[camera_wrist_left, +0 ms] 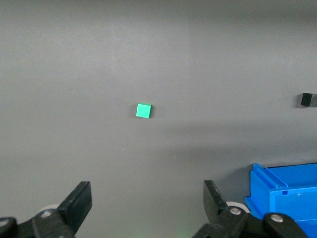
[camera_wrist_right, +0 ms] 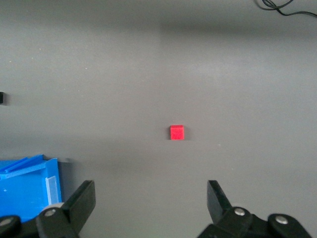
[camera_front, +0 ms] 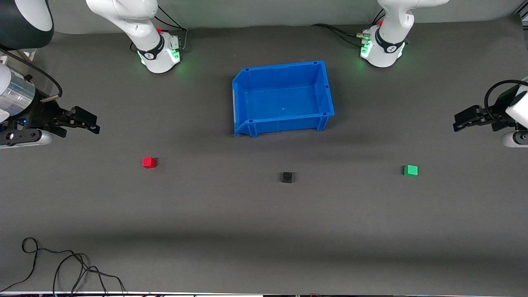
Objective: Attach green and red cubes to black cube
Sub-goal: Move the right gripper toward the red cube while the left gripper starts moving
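Big picture first: the grey table [camera_front: 264, 231] spreads wide, and the blue bin [camera_front: 283, 99] sits between the two arm bases, nothing in it. Out at the right arm's end of the table hangs the right gripper [camera_front: 93, 123], fingers [camera_wrist_right: 81, 201] spread wide, holding nothing. The left gripper [camera_front: 458, 121] hangs over the left arm's end, its fingers [camera_wrist_left: 79, 201] just as far apart and just as bare.

Now the small stuff. The red cube [camera_front: 149, 162] lies on the table nearer the front camera than the right gripper, apart from it, squarely ahead of the spread fingers in the right wrist view [camera_wrist_right: 177, 132]. The green cube [camera_front: 410, 170] lies likewise near the left gripper [camera_wrist_left: 143, 110]. The black cube [camera_front: 287, 177] rests between the two coloured ones, well apart from both and from either gripper.
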Available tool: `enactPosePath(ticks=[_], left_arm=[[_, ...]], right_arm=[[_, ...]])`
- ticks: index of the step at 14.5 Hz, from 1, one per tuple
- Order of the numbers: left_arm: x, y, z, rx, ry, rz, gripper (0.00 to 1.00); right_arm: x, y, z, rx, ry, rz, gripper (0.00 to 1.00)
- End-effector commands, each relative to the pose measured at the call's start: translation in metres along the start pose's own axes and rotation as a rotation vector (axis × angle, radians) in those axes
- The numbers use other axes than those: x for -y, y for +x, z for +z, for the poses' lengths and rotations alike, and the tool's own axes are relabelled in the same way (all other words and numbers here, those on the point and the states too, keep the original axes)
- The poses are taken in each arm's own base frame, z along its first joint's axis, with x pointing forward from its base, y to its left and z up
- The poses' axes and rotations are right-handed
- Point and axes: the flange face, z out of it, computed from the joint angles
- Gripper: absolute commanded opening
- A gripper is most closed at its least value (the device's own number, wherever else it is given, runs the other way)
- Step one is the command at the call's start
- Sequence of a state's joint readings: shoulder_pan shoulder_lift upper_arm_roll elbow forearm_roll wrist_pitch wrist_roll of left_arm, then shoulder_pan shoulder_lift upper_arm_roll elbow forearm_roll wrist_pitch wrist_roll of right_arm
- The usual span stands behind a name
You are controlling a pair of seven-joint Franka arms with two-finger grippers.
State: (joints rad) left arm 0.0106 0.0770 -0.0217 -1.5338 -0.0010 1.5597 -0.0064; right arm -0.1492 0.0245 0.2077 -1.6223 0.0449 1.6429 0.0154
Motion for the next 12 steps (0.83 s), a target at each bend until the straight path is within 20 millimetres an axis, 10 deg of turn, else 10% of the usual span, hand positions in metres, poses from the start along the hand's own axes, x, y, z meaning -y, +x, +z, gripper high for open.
enactPosePath(ticks=[1,6,12], left_arm=[[-0.002,-0.007,-0.009,-0.001,0.015,0.002,1.0],[-0.003,-0.007,-0.01,-0.002,0.015,0.004,1.0],[0.008,-0.011,-0.003,0.034,0.012,-0.299,1.0]], right_arm=[[-0.001,-0.004,-0.001,-0.004,0.02,0.024,1.0],[-0.006,-0.002,0.003,-0.001,0.007,0.032,1.0],[-0.029,-0.003,0.067,0.031,0.011,0.309,1.0]])
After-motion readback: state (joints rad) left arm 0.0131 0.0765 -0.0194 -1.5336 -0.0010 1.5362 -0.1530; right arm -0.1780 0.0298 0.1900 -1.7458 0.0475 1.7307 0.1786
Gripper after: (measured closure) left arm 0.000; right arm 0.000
